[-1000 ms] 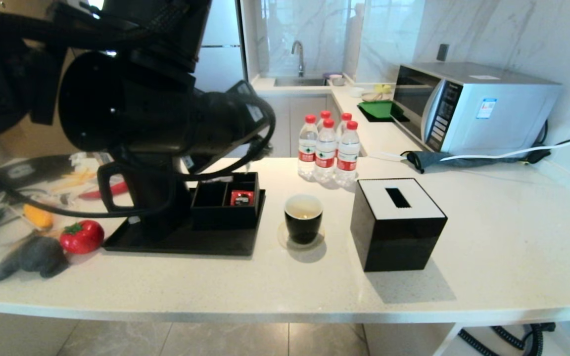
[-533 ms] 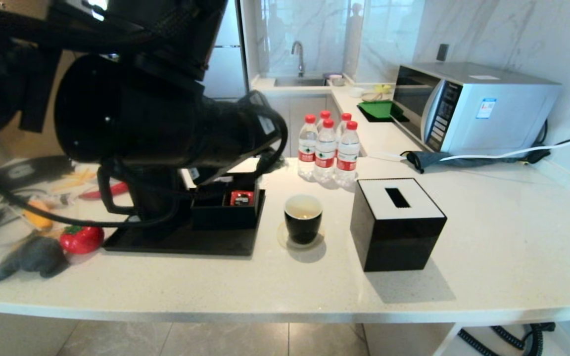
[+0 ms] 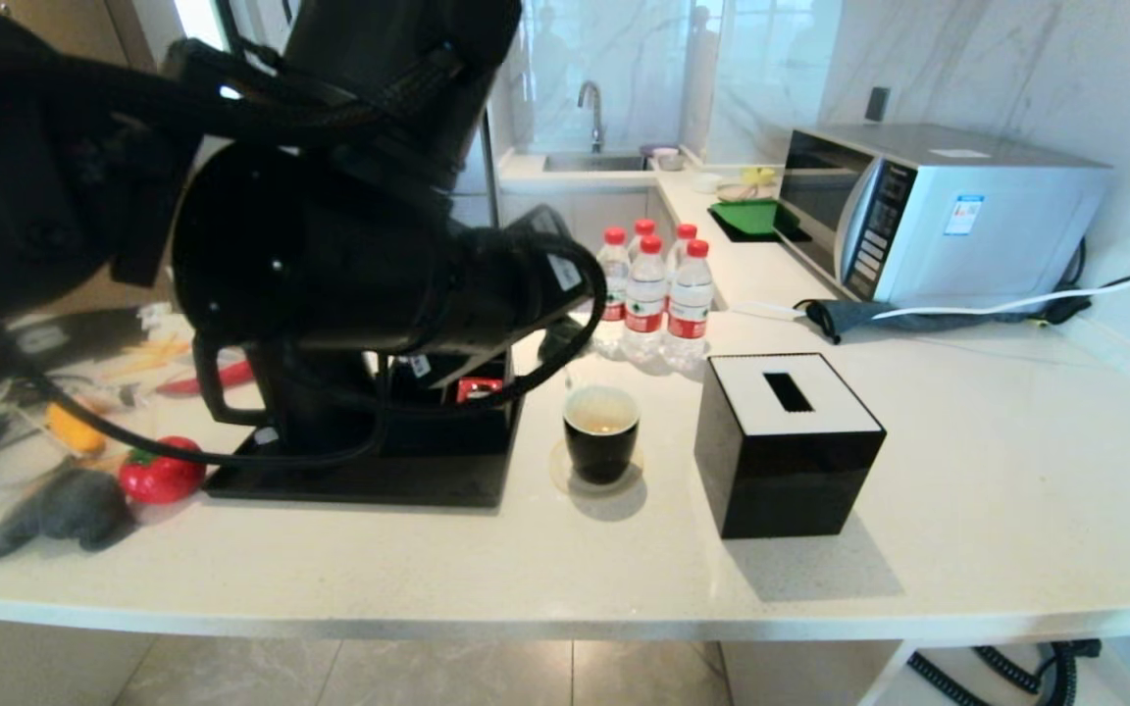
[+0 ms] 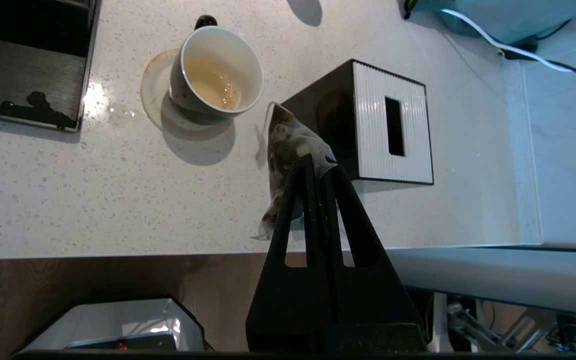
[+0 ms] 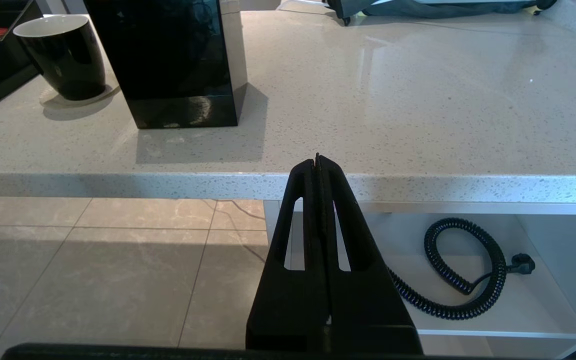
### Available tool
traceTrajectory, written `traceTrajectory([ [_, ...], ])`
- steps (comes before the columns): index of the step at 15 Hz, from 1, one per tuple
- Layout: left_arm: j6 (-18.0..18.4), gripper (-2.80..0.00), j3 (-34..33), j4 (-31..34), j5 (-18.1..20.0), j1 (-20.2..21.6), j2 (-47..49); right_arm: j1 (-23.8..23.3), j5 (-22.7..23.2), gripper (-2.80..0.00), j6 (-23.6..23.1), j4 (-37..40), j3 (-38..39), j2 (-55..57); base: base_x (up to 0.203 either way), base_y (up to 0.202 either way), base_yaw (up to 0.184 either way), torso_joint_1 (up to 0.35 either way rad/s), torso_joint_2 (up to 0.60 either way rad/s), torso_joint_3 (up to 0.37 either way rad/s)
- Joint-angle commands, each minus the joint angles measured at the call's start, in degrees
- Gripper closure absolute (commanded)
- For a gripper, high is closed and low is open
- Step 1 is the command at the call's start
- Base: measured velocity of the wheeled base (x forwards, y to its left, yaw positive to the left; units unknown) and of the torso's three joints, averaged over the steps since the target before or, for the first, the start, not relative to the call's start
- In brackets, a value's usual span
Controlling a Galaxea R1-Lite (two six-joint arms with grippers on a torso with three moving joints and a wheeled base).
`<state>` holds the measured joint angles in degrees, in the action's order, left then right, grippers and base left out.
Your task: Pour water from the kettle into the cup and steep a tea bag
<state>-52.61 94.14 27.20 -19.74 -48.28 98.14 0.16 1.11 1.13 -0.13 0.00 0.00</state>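
At centre of the left wrist view, the tea bag (image 4: 288, 150) is pinched by the closed left gripper (image 4: 318, 165) beside the cup (image 4: 216, 70), whose rim could be missed if released early.

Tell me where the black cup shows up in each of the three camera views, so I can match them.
Head view: the cup stands mid-counter on a pale round coaster, between the black tray and the tissue box.
Left wrist view: the cup is seen from above, with pale liquid inside.
Right wrist view: the cup is in the far corner, beside the tissue box.
Shared landmark: the tissue box.
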Motion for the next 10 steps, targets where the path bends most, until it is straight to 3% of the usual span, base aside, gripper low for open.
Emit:
traceTrajectory([
  [1, -0.3, 0.0, 0.2, 0.1, -0.1, -0.5, 1.0, 0.0, 0.0, 0.0, 0.0, 0.0, 0.0, 0.0, 0.0, 0.0, 0.0, 0.0, 0.0, 0.0],
  [7, -0.9, 0.0, 1.0, 0.2, 1.6, -0.4, 1.4, 0.0, 0.6, 0.0, -2.8, 0.0, -0.7, 0.0, 0.0, 0.0, 0.0, 0.0, 0.0, 0.0],
  [10, -1.5, 0.0, 1.1, 0.6, 2.6, -0.3, 1.1, 0.0, 3.4, 0.0, -2.6, 2.1, -5.3, 0.5, 0.0, 0.0, 0.0, 0.0, 0.0, 0.0],
])
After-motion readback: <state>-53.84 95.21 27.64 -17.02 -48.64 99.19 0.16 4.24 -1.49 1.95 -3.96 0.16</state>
